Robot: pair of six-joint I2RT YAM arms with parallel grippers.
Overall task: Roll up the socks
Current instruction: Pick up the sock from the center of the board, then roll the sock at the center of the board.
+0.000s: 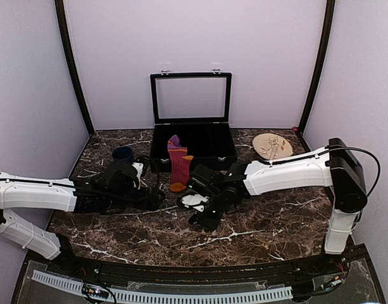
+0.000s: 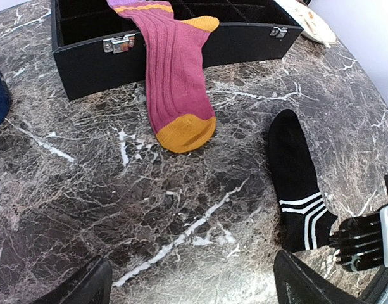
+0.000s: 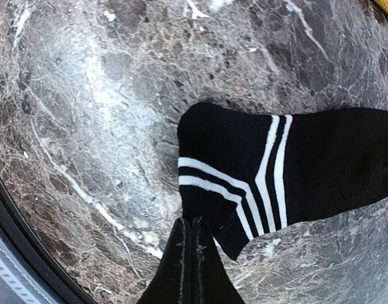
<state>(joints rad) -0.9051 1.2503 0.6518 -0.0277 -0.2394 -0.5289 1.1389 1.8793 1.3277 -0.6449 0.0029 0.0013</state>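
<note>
On worktop, black sock (image 3: 307, 164) lies flat; right tool (image 3: 191, 223) clenched at its striped cuff, likely to start the roll, pinch unclear. Left tool (image 2: 190, 265) spread wide, empty, hovering. Maroon sock (image 2: 175, 76) drapes over box (image 2: 92, 71) edge.

No text, label, brand, number or sign can be read.

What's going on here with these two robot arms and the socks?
The right gripper is shut, its tips at the striped end of the black sock, which lies on the marble table; whether it pinches fabric is unclear. The left gripper is open and empty. The maroon sock hangs over the front of the open black box. Neither sock is rolled.
</note>
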